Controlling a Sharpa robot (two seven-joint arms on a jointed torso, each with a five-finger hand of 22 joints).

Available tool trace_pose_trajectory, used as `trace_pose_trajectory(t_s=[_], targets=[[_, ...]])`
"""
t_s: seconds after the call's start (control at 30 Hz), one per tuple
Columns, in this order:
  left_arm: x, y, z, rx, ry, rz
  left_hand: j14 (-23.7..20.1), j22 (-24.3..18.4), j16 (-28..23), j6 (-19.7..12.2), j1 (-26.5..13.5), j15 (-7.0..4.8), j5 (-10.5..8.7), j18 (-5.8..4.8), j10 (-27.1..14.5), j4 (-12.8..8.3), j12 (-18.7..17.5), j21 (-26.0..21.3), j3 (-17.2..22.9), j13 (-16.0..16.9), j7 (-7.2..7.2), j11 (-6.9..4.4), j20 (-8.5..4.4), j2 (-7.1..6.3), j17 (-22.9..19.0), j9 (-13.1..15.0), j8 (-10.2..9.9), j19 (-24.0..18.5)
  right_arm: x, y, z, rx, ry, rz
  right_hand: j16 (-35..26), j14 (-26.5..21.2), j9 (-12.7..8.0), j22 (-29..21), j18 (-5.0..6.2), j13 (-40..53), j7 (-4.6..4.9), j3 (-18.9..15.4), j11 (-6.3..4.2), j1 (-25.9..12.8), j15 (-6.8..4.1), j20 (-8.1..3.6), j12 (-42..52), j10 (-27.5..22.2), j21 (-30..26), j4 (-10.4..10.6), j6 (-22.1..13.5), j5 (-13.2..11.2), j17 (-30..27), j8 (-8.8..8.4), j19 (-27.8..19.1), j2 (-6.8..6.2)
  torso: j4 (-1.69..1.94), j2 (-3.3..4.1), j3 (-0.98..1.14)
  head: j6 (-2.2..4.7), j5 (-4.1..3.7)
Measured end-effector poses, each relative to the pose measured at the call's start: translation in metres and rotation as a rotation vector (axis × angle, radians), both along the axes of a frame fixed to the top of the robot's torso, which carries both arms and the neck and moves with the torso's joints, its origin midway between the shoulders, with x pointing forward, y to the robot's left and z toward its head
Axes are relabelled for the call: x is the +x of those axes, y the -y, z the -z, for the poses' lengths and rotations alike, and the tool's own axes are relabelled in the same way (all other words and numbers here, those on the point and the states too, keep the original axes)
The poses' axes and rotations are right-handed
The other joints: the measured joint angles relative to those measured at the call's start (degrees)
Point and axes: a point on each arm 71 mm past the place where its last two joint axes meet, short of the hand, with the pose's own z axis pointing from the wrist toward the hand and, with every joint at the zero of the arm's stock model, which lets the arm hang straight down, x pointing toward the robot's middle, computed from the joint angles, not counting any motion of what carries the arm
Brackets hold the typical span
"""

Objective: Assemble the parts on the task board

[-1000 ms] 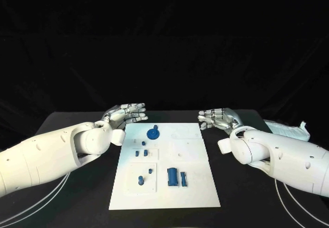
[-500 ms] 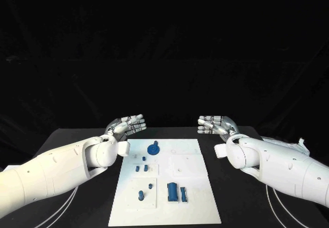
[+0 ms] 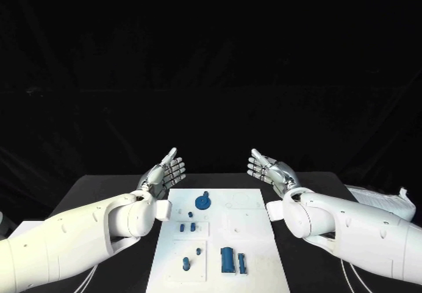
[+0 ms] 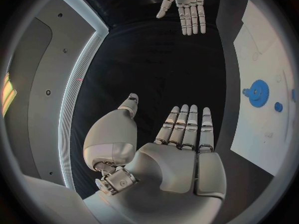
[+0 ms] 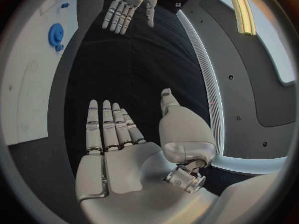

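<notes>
Two hands — left hand [image 3: 164, 173] and right hand [image 3: 266, 171] — hover flat, fingers straight, holding nothing, beyond the task board [image 3: 250, 244], which carries one blue gear [image 3: 204, 200].

Matt white task board [image 3: 255, 244], glossy blue plastic parts [image 3: 228, 259], matt black table [image 3: 105, 186].

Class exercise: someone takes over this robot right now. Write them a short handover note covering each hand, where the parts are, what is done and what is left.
Left hand: open, fingers straight, raised beside the far left corner of the white board, holding nothing.
Right hand: open, raised beside the far right corner, holding nothing.
Parts: the blue gear sits at the board's far end; small blue pegs lie mid-board; a blue block and a slim piece lie near the front, with a peg to their left.
Done: no part is in hand.
Left: the assembly, apparently all of it.
</notes>
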Motion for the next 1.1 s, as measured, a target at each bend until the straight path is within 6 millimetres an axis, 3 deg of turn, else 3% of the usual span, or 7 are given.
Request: trace_pose_trajectory(t_s=[0.13, 0.23, 0.43, 0.5, 0.6, 0.67, 1.1], targets=[[-0.014, 0.012, -0.006, 0.048, 0.029, -0.025, -4.1, -1.8, -1.8, -4.4, -5.8, -0.94, -0.16, -0.07, -4.3, -0.2, -2.3, 0.0, -1.1, -0.1, -2.18, -1.39, -1.11, 0.26, -1.3, -0.1, 0.0, -3.3, -0.015, -0.01, -0.009, 0.018, 0.01, 0.024, 0.0, -5.0, -0.1, -0.9, -0.9, -0.1, -2.11, 0.0, -0.7, -6.2, -0.16, -2.08, -0.1, -4.8, -0.1, 0.0, -4.1, -0.2, -1.8, 0.0, -4.7, -0.08, 0.22, 0.03, 0.15, 0.1, -0.01], [-0.021, 0.015, -0.01, 0.084, 0.052, -0.051, -6.8, -3.1, -2.5, -7.3, -9.6, -1.35, -0.39, -1.54, -7.1, -0.2, -3.5, 0.0, -1.9, -0.2, -3.17, -1.99, -1.89, 0.36, -1.9, -0.1, 0.0, -5.4, -0.022, -0.013, -0.013, 0.023, 0.015, 0.052, 0.0, -8.3, -0.1, -1.2, -3.2, -0.1, -3.05, 0.0, -0.97, -10.4, -0.23, -3.48, -0.1, -7.9, -0.3, 0.0, -6.9, -0.2, -2.6, 0.0, -7.8, -0.12, 0.28, 0.04, 0.19, 0.13, -0.01], [-0.029, 0.017, -0.016, 0.149, 0.098, -0.106, -11.4, -5.1, -3.1, -12.0, -16.0, -1.75, -0.39, -4.46, -11.8, -0.2, -4.8, -0.2, -4.6, -0.2, -4.24, -2.54, -5.0, 0.49, -2.4, -0.2, 0.0, -9.0, -0.027, -0.012, -0.017, 0.021, 0.022, 0.103, -0.2, -13.9, -0.2, -1.6, -4.51, -0.2, -4.0, 0.0, -1.22, -17.3, -0.3, -4.84, -0.1, -13.2, -0.3, 0.0, -11.6, -0.2, -3.4, 0.0, -13.1, -0.18, 0.32, 0.05, 0.23, 0.14, -0.02], [-0.03, 0.017, -0.017, 0.163, 0.108, -0.119, -12.8, -5.8, -3.1, -13.6, -18.0, -1.8, -0.39, -4.5, -13.2, -0.2, -5.0, -0.2, -5.6, -0.2, -4.39, -2.67, -5.95, 0.5, -2.5, -0.2, 0.0, -10.0, -0.027, -0.011, -0.017, 0.02, 0.023, 0.114, -0.2, -15.3, -0.2, -1.6, -5.36, -0.2, -4.14, 0.1, -1.27, -19.2, -0.32, -5.03, -0.1, -14.6, -0.3, -0.1, -12.8, -0.2, -3.5, 0.0, -14.5, -0.18, 0.32, 0.05, 0.23, 0.14, -0.02], [-0.03, 0.015, -0.018, 0.18, 0.121, -0.134, -14.5, -6.5, -3.3, -15.3, -20.4, -1.88, -0.39, -4.56, -15.0, -0.2, -5.0, -0.2, -6.4, -0.2, -4.5, -2.75, -6.63, 0.52, -2.5, -0.2, 0.0, -11.3, -0.027, -0.01, -0.017, 0.019, 0.024, 0.127, -0.2, -17.7, -0.2, -1.7, -5.37, -0.2, -4.35, 0.2, -1.33, -22.1, -0.33, -5.32, -0.1, -16.8, -0.5, -0.2, -14.8, -0.2, -3.7, 0.0, -16.6, -0.16, 0.33, 0.05, 0.24, 0.14, -0.02], [-0.03, 0.015, -0.019, 0.188, 0.128, -0.141, -15.5, -7.3, -3.3, -16.4, -21.8, -1.91, -0.39, -5.4, -16.0, -0.2, -5.2, -0.2, -6.7, -0.2, -4.63, -2.8, -6.82, 0.52, -2.6, -0.2, 0.0, -12.1, -0.027, -0.01, -0.017, 0.018, 0.024, 0.133, -0.2, -18.9, -0.2, -1.7, -5.37, -0.2, -4.37, 0.2, -1.36, -23.6, -0.29, -5.39, -0.1, -18.0, -0.5, -0.2, -15.8, -0.2, -3.7, -0.05, -17.8, -0.15, 0.34, 0.05, 0.24, 0.14, -0.02], [-0.03, 0.014, -0.02, 0.207, 0.144, -0.158, -20.1, -11.6, -3.3, -21.3, -28.4, -1.91, -0.38, -5.41, -20.7, -0.2, -5.3, -0.2, -7.5, -0.2, -4.73, -2.93, -7.43, 0.57, -2.6, -0.2, 0.0, -15.8, -0.027, -0.009, -0.017, 0.016, 0.025, 0.149, -0.2, -24.7, -0.2, -1.7, -5.36, -0.2, -4.6, 0.2, -1.4, -30.8, -0.34, -5.65, -0.1, -23.5, -0.5, -0.1, -20.5, -0.2, -3.8, -0.21, -23.3, -0.22, 0.34, 0.05, 0.24, 0.15, -0.02]])
